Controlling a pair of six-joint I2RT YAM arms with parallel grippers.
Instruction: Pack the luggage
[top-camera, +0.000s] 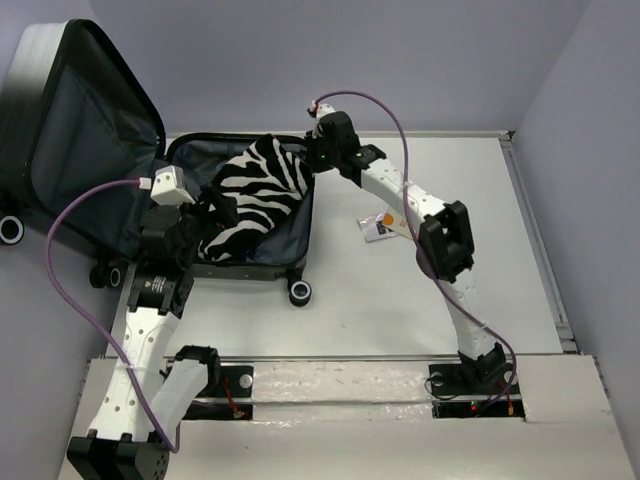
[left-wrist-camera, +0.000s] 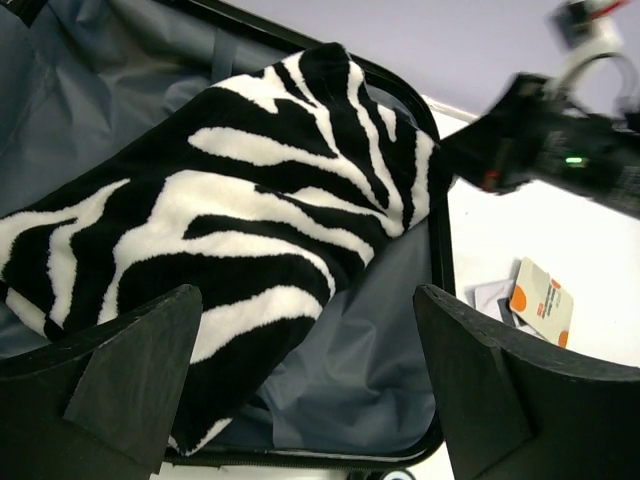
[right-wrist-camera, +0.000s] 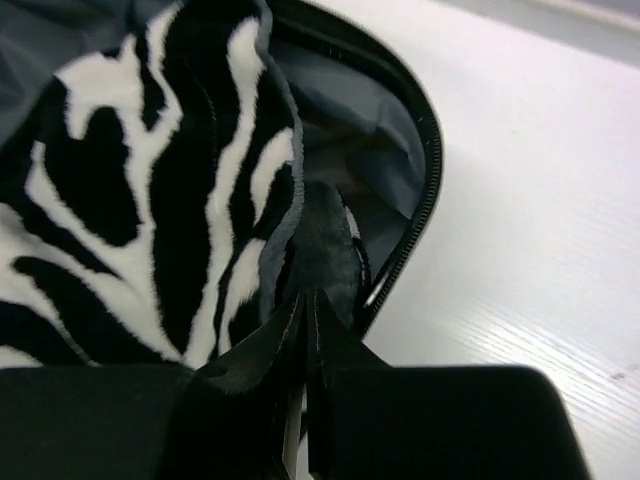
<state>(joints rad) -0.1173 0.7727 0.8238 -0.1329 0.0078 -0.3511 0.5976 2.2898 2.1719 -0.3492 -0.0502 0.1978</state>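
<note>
The luggage (top-camera: 250, 272) lies open at the table's back left, with its lid (top-camera: 80, 130) leaning up and out to the left. A black-and-white zebra cloth (top-camera: 255, 195) lies across its grey-lined tray. My left gripper (top-camera: 207, 218) is open and empty over the tray's near left part. In the left wrist view its fingers (left-wrist-camera: 130, 370) frame the cloth (left-wrist-camera: 230, 200) and the lining (left-wrist-camera: 370, 340). My right gripper (top-camera: 312, 160) is at the tray's far right corner. In the right wrist view it (right-wrist-camera: 308, 300) is shut on a dark fold of the cloth's edge (right-wrist-camera: 320, 240) beside the zipper rim (right-wrist-camera: 425, 190).
Small white-and-orange cards (top-camera: 380, 228) lie on the table right of the luggage and also show in the left wrist view (left-wrist-camera: 540, 300). A black wheel (top-camera: 299, 292) sticks out at the luggage's near right corner. A raised rail (top-camera: 540, 230) runs along the table's right edge.
</note>
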